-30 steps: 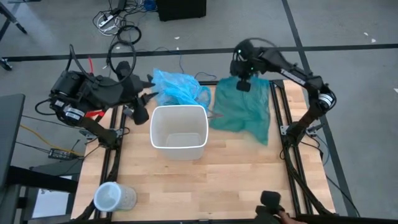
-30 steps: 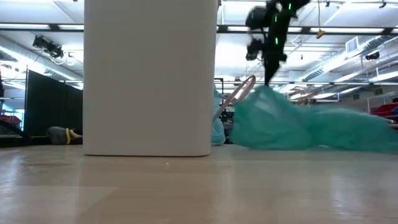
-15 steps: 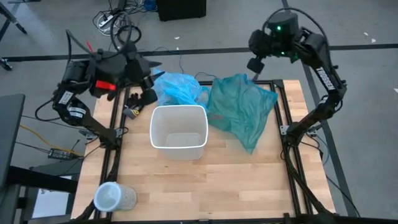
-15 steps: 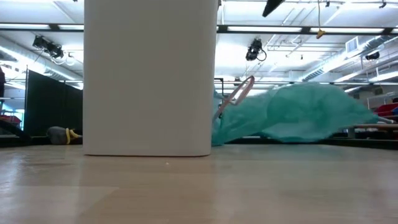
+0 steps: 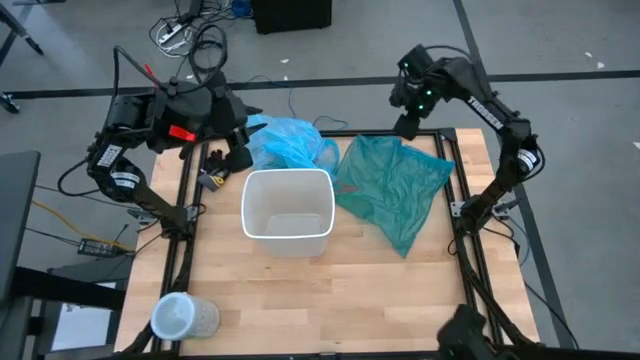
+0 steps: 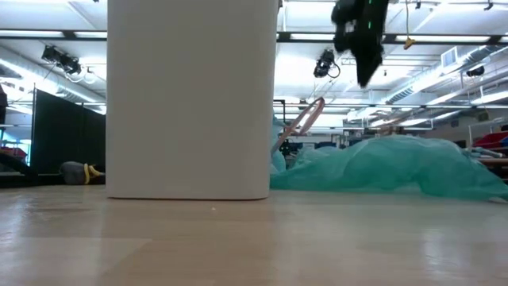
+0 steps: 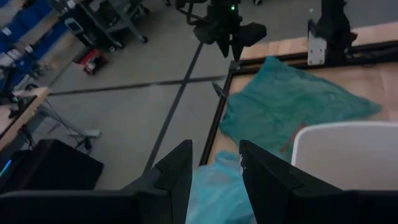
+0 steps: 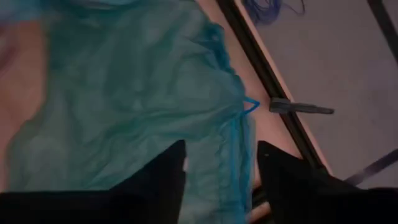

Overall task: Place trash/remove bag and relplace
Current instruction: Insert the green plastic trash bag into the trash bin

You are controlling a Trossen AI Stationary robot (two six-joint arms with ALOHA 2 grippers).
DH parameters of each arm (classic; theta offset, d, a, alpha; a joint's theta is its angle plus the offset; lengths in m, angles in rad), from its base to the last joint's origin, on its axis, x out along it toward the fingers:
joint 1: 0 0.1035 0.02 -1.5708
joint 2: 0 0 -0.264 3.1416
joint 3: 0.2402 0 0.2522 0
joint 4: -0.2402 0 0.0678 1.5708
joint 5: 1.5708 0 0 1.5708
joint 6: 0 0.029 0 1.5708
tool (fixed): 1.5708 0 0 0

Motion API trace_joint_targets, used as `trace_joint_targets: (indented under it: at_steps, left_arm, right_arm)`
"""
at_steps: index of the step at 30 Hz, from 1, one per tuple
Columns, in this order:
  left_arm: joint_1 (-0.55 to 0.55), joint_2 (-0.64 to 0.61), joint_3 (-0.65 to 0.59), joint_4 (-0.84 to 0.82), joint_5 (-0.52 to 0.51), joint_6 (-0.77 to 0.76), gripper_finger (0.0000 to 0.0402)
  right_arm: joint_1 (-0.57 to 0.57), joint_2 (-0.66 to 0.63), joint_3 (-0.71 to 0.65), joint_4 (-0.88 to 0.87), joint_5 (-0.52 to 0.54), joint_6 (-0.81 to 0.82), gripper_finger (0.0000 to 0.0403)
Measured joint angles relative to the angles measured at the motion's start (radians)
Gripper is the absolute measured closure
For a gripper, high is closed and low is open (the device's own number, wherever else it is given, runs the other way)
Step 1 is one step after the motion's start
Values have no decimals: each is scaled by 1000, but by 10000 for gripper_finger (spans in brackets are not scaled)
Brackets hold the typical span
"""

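While the white bin (image 5: 288,205) stands unlined in the middle of the table (image 5: 330,300), we see the main risk in the teal-green bag (image 5: 392,187): it lies slack on the boards to the bin's right, one edge touching the bin's side and its far edge close to the table's back rail. With nothing gripping it now, a careless pass of either arm could drag it off the table, or a pinch taken from above could catch several folds at once and never open its mouth.

Next we worry about the light blue bag (image 5: 287,142), crumpled just behind the bin's rear rim. We judge that it could be swept off the back of the table if the left arm moves forward without lifting.

Our right gripper (image 5: 408,120) hangs in the air above the table's back edge, over the teal-green bag's far corner, pointing down; its fingers (image 8: 163,180) stand apart with nothing between them. Our left gripper (image 5: 238,128) is raised at the back left, beside the light blue bag, fingers (image 7: 176,177) likewise spread and empty.

Smallest, a dark item (image 5: 215,168) lies under the left gripper; we cannot tell what it is. We see no loose trash.
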Motion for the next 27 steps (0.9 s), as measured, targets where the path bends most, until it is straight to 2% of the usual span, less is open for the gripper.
trace_joint_targets:
  at_steps: [4, 7, 11, 15, 20, 27]
  left_arm:
    - [0, 0, 0, -48, 2, -34, 259]
    - [0, 0, 0, -83, 4, -61, 259]
    - [0, 0, 0, -124, 4, -88, 259]
    - [0, 0, 0, -130, 4, -99, 259]
    - [0, 0, 0, -129, 4, -106, 259]
    - [0, 0, 0, -123, 4, -107, 259]
  right_arm:
    - [-47, 0, -175, 156, -8, 23, 178]
    - [-72, 0, -285, 272, -9, 47, 165]
    - [-103, 0, -404, 345, 9, 96, 166]
    - [-128, 0, -496, 349, 1, 137, 173]
    - [-142, 0, -566, 350, -31, 137, 177]
    - [-150, -1, -641, 381, -17, 118, 176]
